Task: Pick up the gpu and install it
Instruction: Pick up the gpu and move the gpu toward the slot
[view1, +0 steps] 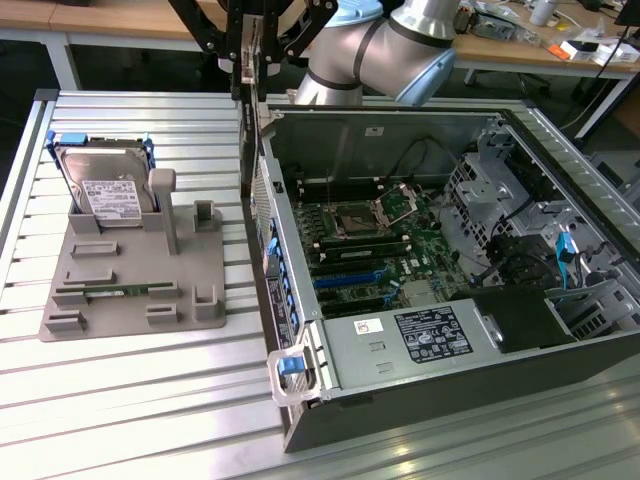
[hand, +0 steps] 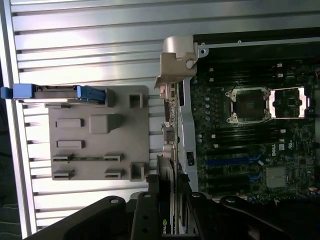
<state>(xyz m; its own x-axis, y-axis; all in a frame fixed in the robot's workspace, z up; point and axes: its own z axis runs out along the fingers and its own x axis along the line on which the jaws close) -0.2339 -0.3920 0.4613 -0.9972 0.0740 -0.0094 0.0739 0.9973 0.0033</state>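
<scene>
Gpu (view1: 246, 140): black card clamped edge-on between the fingers of the gripper (view1: 250, 62), which stood part closed on it. Its long axis was upright and its lower end hung over the rear wall of the open computer case (view1: 300, 300), beside the grey tray (view1: 130, 290). A small logo showed on the card's edge, "DELL" read on the motherboard (hand: 285, 146), and the hard drive (view1: 105, 185) carried a white label, unreadable.

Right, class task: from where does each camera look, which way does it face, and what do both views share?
Exterior view: sits off the arm, above the table, looking obliquely down on the open computer case and grey holder; the robot arm shows at the picture's top.
Wrist view: rides on the wrist, facing straight down at table and case; the jaws show, closed on the graphics card.
Shared: hard drive, grey holder, motherboard, case.
</scene>
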